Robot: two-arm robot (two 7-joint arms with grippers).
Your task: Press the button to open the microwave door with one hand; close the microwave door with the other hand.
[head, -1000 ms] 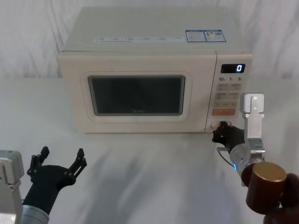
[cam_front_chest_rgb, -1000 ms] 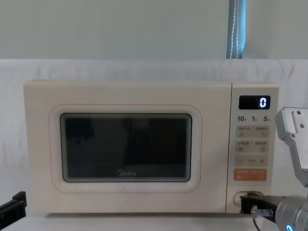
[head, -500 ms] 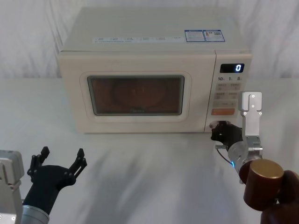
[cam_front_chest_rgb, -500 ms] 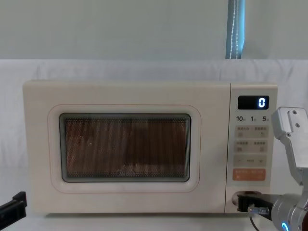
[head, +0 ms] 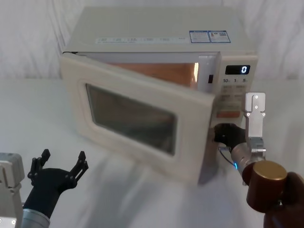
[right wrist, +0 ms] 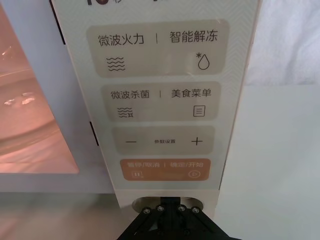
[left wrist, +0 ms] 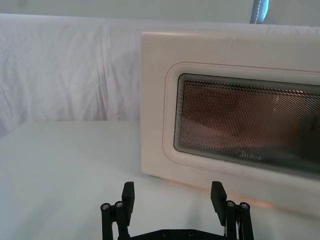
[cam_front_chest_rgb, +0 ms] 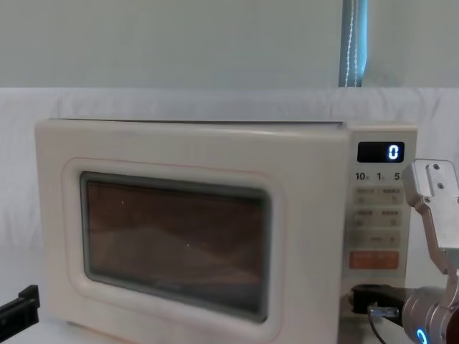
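cream plastic made up the microwave door [head: 137, 121], and it stood swung partway open on its left hinge, its free edge out toward the front and the lit orange inside showing above it. the button [right wrist: 167, 204] sat at the foot of the control strip [right wrist: 160, 95], below the orange key [right wrist: 165, 169]. the right gripper [head: 224, 134] was up against that spot, its black tip laid over most of the button, so i could not say whether the tip was pressing or only resting, nor whether its fingers were apart or together.

by my reckoning the first half of the job was done, since the door was off its latch; the closing was all left to do. the left gripper [head: 61, 166] hung low over the white table [head: 142, 199], in front of the door's hinge side and well apart from it, fingers spread wide and holding nothing. it looked placed to do the pushing, though it would have to get to the door's outer face first.

the door's lower right corner hid the base of the microwave [head: 156, 28] in the head view, and in the chest view the left gripper showed as a mere black scrap at the edge.
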